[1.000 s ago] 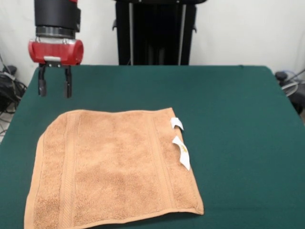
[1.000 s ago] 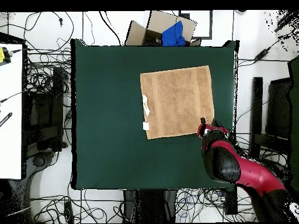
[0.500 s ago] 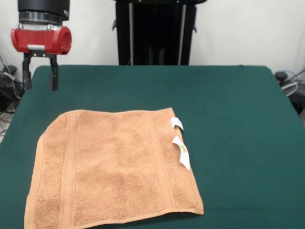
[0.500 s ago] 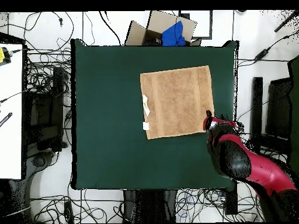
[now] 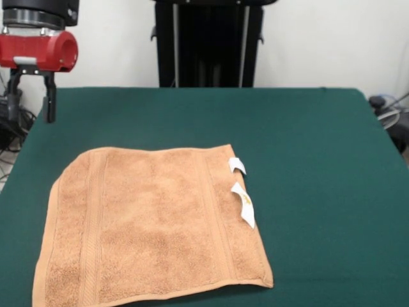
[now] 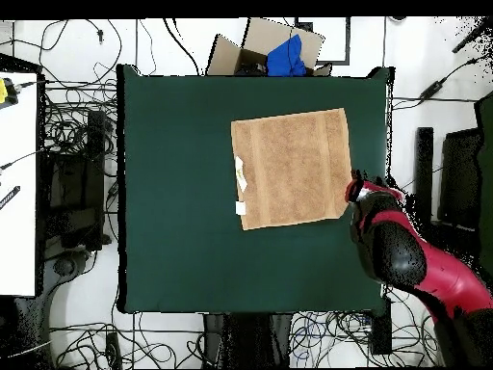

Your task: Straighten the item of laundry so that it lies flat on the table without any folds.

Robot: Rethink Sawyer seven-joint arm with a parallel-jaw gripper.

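The orange-tan towel (image 5: 153, 224) lies spread out on the dark green table (image 5: 319, 160), at the front left in the front view, with two white tags (image 5: 241, 201) on its right edge. No fold shows in it. In the overhead view the towel (image 6: 292, 167) lies at the table's (image 6: 173, 193) upper right. My gripper (image 5: 30, 102) hangs open and empty above the table's left side in the front view, clear of the towel. In the overhead view the gripper (image 6: 358, 186) is just off the towel's right edge.
The black pedestal (image 5: 208, 41) stands behind the table's far edge. A cardboard box with a blue cloth (image 6: 289, 53) sits beyond the table's top edge in the overhead view. Cables lie on the floor round the table.
My gripper has moved away from the towel, left and upward in the front view, toward the table's left edge. The towel has not moved.
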